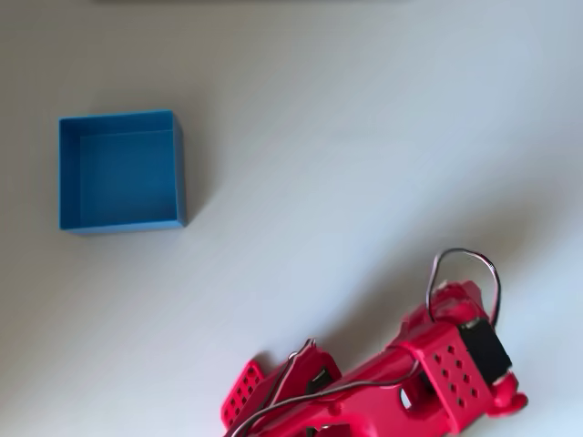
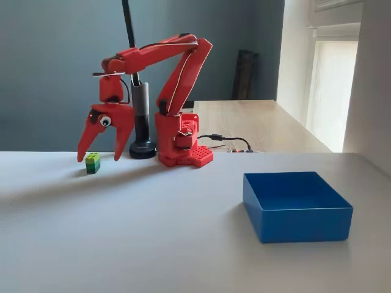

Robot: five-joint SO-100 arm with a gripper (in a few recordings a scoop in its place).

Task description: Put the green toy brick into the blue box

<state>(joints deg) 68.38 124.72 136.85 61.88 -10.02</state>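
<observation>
Green toy brick point(image 2: 92, 163): small, lime-green on top with darker green sides, stood on the white surface point(image 2: 153, 232) at the left of the fixed view, free of any grip. Tool point(image 2: 99, 155): red, two-fingered, pointed downward directly above the brick, fingers spread wide apart with one tip to each side of the brick and nothing held; whether the tips touched the surface could not be told. Arm point(image 2: 177, 73): red, folded in an arch from its base point(image 2: 183, 149) at the rear of the surface, upper link reaching leftward to the wrist; a round eye-like disc showed on the tool body. In the overhead view part of the arm point(image 1: 428, 373) lay at the lower edge, with a grey cable point(image 1: 469, 273) looped above it. Blue box point(image 2: 296, 204): square, shallow, bright blue, thin upright walls, open at the top with nothing inside; stood at the right front of the fixed view, well apart from the brick and the tool. In the overhead view the blue box point(image 1: 179, 164) sat at the upper left, its floor bare. Black post point(image 2: 142, 116): upright on a round foot just left of the arm's base. Wooden table point(image 2: 256, 122): pale, behind the white surface. Background: dark grey-blue wall, bright window at the right.
</observation>
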